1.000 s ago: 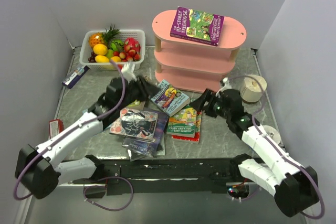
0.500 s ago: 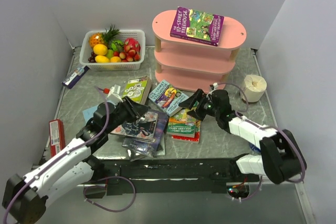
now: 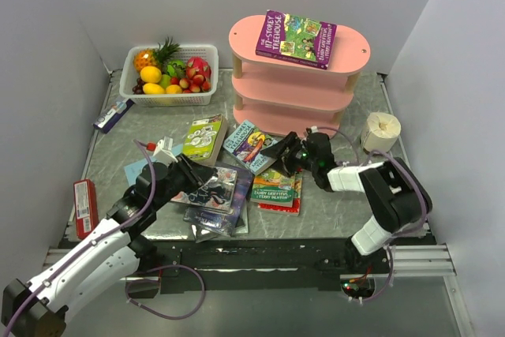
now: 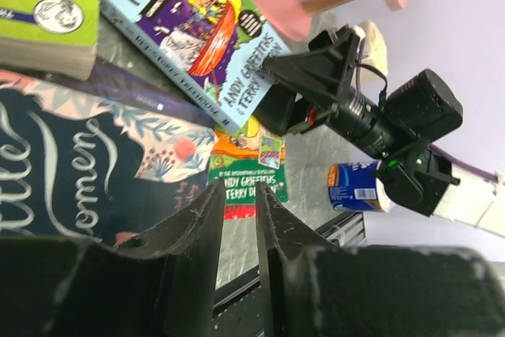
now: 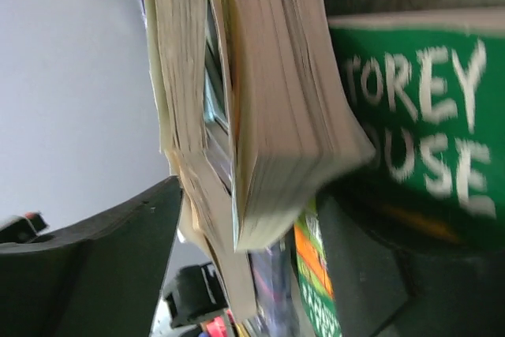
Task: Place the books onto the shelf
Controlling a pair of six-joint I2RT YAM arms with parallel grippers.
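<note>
Right tool (image 3: 282,155) jaws apart astride light-blue book (image 3: 252,144) edge; left tool (image 4: 239,193) narrowly apart, empty, over dark book (image 4: 63,171).

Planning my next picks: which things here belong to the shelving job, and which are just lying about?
Job: shelf; purple book on its top tier; on the table, green book, light blue book, dark book, orange-green book.
Lying about: fruit basket, red box, blue-white carton, paper roll.
</note>
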